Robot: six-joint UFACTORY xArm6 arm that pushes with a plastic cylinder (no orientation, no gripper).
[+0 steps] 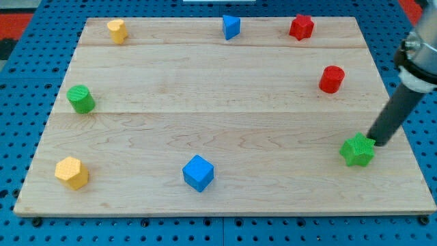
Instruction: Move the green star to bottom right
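Note:
The green star (358, 150) lies on the wooden board (225, 116) near the view's bottom right. My tip (377, 142) is at the star's upper right side, touching or nearly touching it. The dark rod slants up to the view's right edge.
A red cylinder (332, 79) stands above the star. A red star (301, 27), a blue block (231, 26) and a yellow block (117, 31) line the top. A green cylinder (80, 99) is at the left, a yellow hexagonal block (72, 172) at bottom left, a blue cube (198, 172) at bottom middle.

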